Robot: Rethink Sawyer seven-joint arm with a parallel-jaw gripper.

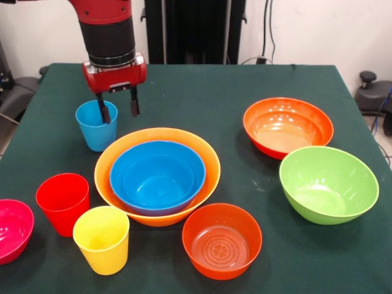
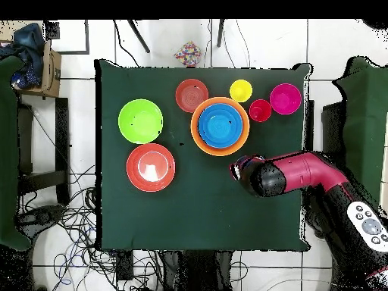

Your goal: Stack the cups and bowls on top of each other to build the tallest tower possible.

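The tower is a large pale orange bowl with a blue bowl nested in it. My gripper is open over the light blue cup behind the tower, one finger inside the cup and the other outside its right rim. The red cup and yellow cup stand upright in front left. In the overhead view my arm hides the light blue cup.
A magenta bowl lies at the left edge. A red-orange bowl lies in front of the tower, another at the back right, and a lime green bowl at the right. All stand open side up.
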